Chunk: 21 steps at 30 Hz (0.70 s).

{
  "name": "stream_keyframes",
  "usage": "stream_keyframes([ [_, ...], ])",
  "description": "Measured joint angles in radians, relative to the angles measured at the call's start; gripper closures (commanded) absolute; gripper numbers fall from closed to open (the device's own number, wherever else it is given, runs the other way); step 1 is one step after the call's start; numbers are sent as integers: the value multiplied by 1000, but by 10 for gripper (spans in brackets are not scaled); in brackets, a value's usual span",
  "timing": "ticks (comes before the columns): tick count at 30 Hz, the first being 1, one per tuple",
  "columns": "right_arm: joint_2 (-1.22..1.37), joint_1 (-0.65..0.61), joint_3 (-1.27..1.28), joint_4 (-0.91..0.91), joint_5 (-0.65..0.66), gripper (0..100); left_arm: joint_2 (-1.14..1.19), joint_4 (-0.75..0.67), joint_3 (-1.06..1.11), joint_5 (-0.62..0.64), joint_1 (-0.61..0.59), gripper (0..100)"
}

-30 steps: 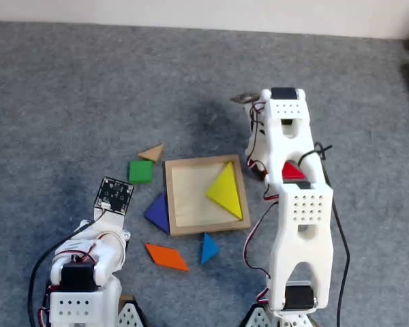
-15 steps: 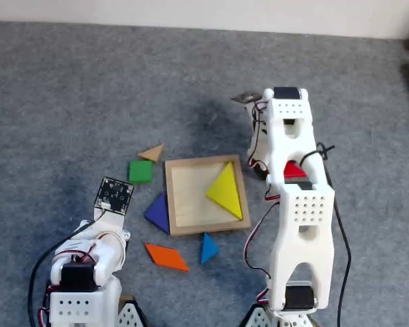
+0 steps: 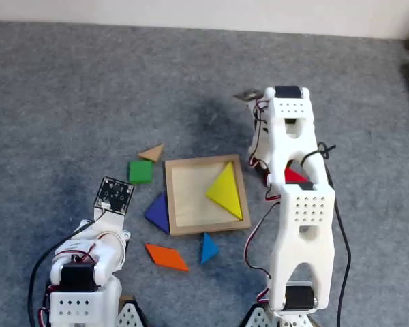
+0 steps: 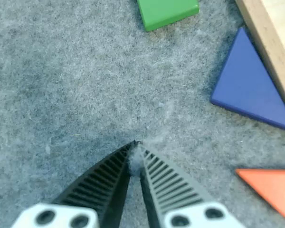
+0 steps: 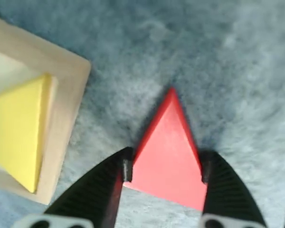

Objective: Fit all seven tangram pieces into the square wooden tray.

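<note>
**Red triangle in the right jaws, one piece seated in the tray**

The right gripper (image 5: 165,166) is down on the table just beside the wooden tray (image 3: 169,197), on the side away from the other arm. Its jaws are set at a middling width against two opposite edges of the red triangle (image 5: 168,142), so it is holding that piece. The grip sits low on the triangle and its point juts out ahead of the fingers, which I judge gives the flat sides a firm purchase and leaves the tip free to lead into a corner. The triangle lies flat on the surface, near the tray's outer rim but apart from it.

Inside the tray the yellow triangle (image 3: 226,191) lies against the wall nearest the right arm, leaving the rest of the floor bare for the other pieces. One of seven is seated, so the task looks to be early.

The left gripper (image 4: 135,148) rests with its jaws pinched to a narrow point on the surface, holding nothing, well back from the pieces, probably parked out of the way. Ahead of it lie the green square (image 4: 167,12), the dark blue triangle (image 4: 249,90) touching the tray's edge, and the orange parallelogram (image 4: 270,187). The light blue triangle (image 3: 208,247) lies just below the tray, and the tan triangle (image 3: 152,152) is by its far corner, beside the green square.

Everything sits on a grey carpet (image 3: 88,88), coarse and fibrous; I judge it gives enough drag to stop flat pieces sliding, though thin edges may be hard to get under. A pale wall (image 3: 191,10) runs along the far side.
</note>
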Motion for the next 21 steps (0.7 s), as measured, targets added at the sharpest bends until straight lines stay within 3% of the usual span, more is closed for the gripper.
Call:
stream_keyframes([
  [21, 3, 86, -34, -117, -546, 760, 0, 0, 0, 0, 0, 995],
])
